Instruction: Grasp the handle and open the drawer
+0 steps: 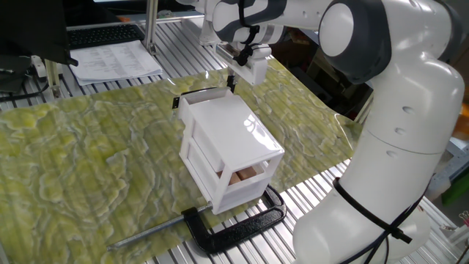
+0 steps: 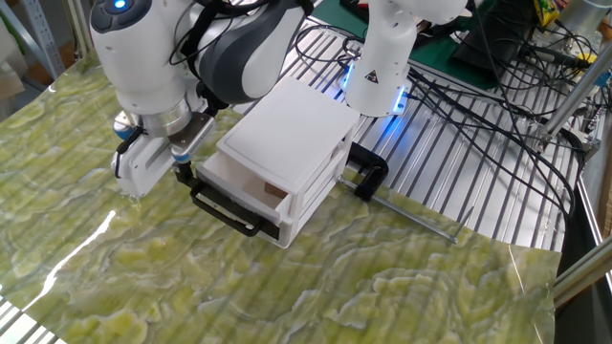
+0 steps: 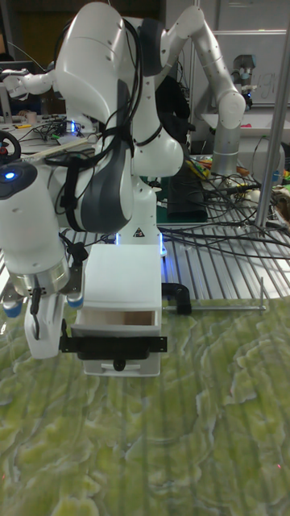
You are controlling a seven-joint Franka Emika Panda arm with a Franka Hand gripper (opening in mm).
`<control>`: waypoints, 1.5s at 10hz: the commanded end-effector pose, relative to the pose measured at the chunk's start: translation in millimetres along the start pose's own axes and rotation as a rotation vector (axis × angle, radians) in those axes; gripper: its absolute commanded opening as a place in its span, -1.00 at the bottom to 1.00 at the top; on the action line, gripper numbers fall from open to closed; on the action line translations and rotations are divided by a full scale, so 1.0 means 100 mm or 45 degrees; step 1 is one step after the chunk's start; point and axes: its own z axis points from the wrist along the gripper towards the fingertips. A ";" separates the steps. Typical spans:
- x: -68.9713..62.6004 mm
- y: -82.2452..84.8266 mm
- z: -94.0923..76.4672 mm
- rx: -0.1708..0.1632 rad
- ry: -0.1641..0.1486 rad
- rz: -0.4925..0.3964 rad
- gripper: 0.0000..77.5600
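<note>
A glossy white box (image 2: 287, 124) stands on the green mat. Its upper drawer (image 2: 241, 187) is pulled partly out and shows a pale tan floor (image 3: 117, 319). A black bar handle (image 2: 228, 207) runs across the drawer front; it shows too in the tall view as the handle (image 3: 113, 345) and behind the box as the handle (image 1: 198, 95). My gripper (image 2: 184, 174) is shut on the left end of that bar, seen from the front as the gripper (image 3: 64, 337). In the view from behind the box the gripper (image 1: 232, 85) hangs past the box's far corner. A tiny black knob (image 3: 119, 366) sits on the lower front.
A large black C-clamp (image 1: 238, 224) pins the box at its back, also visible as the clamp (image 2: 368, 172). Papers (image 1: 113, 60) lie on the slatted table beyond the mat. My arm's base (image 2: 378, 76) and cables stand behind the box.
</note>
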 end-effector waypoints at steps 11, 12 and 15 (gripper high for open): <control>-0.02 0.20 -0.04 -0.009 -0.007 0.047 -0.95; -0.03 0.23 -0.03 -0.009 -0.003 0.051 -0.95; -0.05 0.27 -0.04 -0.008 -0.001 0.047 -0.95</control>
